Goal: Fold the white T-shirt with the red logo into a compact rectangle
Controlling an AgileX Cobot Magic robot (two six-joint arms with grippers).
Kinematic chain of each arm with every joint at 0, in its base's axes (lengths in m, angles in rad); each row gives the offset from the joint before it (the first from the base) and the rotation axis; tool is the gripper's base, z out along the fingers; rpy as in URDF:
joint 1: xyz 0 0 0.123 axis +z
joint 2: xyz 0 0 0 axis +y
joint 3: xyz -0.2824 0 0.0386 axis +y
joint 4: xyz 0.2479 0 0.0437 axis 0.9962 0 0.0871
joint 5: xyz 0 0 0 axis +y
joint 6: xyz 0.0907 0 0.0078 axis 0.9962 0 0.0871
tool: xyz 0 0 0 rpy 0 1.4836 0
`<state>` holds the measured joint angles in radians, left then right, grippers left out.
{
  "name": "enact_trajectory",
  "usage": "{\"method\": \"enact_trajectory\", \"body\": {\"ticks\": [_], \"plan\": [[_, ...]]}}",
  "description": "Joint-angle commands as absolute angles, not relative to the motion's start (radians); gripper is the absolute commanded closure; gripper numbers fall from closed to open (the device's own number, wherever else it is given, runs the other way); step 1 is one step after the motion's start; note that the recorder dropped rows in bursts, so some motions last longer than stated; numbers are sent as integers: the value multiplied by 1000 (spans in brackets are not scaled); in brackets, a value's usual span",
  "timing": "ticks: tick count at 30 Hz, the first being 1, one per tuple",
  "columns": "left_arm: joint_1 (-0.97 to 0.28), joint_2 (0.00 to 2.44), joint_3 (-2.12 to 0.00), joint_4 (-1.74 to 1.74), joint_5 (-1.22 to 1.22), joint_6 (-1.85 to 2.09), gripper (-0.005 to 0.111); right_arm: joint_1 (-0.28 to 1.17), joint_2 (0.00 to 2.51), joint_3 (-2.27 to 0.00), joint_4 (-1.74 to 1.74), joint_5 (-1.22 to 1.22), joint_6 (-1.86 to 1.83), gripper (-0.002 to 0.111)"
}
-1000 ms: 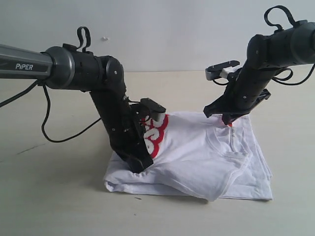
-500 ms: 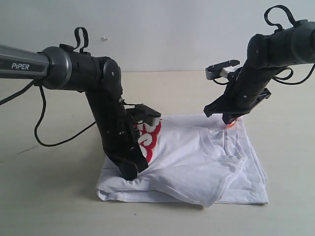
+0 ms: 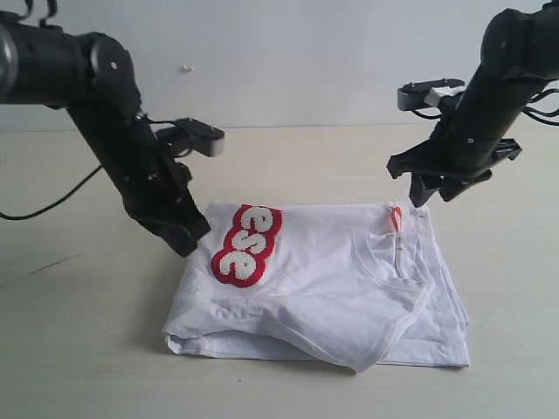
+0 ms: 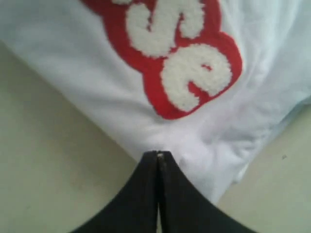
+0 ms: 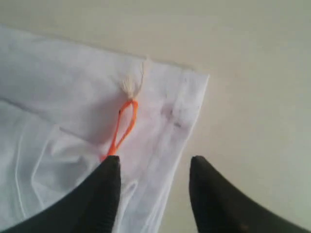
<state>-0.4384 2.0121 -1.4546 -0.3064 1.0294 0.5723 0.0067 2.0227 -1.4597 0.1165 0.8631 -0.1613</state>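
The white T-shirt [image 3: 332, 288] lies in the middle of the table [image 3: 79, 349]. It is already doubled into a rough rectangle, with a loose rounded fold bulging at its near edge and layers stepping out at the right. The red logo [image 3: 246, 245] shows on top at the left, with only its last letters in sight.

The left claw [image 3: 189, 243] is pinched fully together with nothing between its tips, poised at the shirt's left edge, nearer the near corner; whether it touches the cloth is unclear. The right claw [image 3: 434, 194] stands parted and empty just above the far right corner, beside the orange neck tag [image 3: 395, 216].

The fabric looks thin, light and limp, so it should sag and slide layer over layer rather than hold a crease. The best hold is probably at the corners and hems, pinching all layers together, rather than on the thicker fuzzy patch.
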Motion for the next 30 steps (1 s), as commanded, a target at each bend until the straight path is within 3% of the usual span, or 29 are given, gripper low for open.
{"method": "enact_trajectory", "body": {"ticks": [1,11,23,30], "plan": [[-377,1894,-1390,-353,945,574,107,-56,2007,-1411,132,932,-155,54],[-316,1681,-1273,-456,778,586,107,-55,1980,-1261,488,812,-480,53],[-316,1671,-1260,-461,762,593,107,-41,2061,-1261,482,693,-496,53],[-316,1671,-1260,-461,723,594,107,-41,2071,-1264,523,749,-541,56]]}}
